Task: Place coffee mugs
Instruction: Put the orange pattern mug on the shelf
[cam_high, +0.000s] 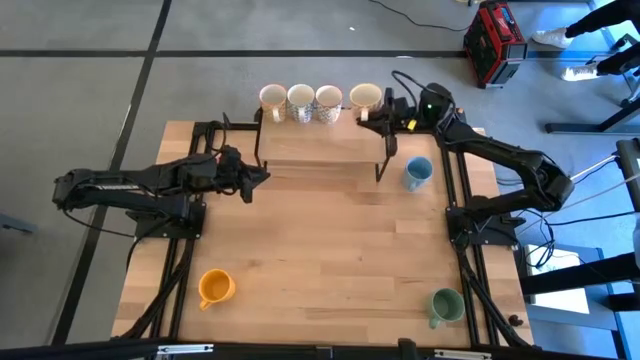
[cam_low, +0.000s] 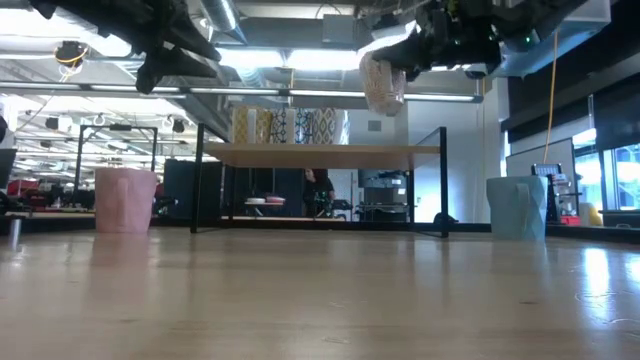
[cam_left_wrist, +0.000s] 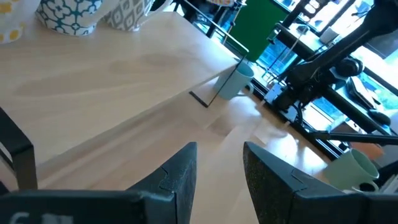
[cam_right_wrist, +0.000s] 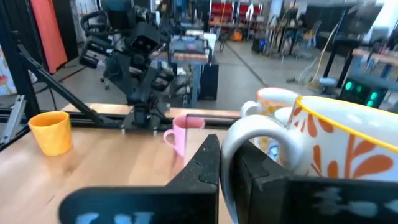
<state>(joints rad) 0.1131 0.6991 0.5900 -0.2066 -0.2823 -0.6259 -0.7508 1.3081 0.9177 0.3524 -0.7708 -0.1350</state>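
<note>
1. A pale wood table (cam_high: 330, 250) carries a raised shelf (cam_high: 320, 150) at its far edge, in a workshop room.
2. Three patterned mugs (cam_high: 300, 102) line the shelf's back.
3. The right gripper (cam_high: 385, 112), jaws clamped on the orange-patterned mug (cam_high: 365, 98) by its handle, holds it above the shelf.
4. The left gripper (cam_high: 262, 175), jaws apart and empty, hovers at the shelf's left end.
5. The blue mug (cam_high: 417, 172), green mug (cam_high: 445, 305) and orange mug (cam_high: 215, 288) stand near the table's edges, and its middle lies bare.

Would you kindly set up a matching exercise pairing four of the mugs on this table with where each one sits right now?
Things:
1. orange mug
2. green mug
3. light blue mug
4. orange-patterned mug

Places:
A. held by its handle in the right gripper, over the shelf
B. near right corner of the table
C. near left corner
D. on the table, right of the shelf

Pairs: 1-C, 2-B, 3-D, 4-A
</note>
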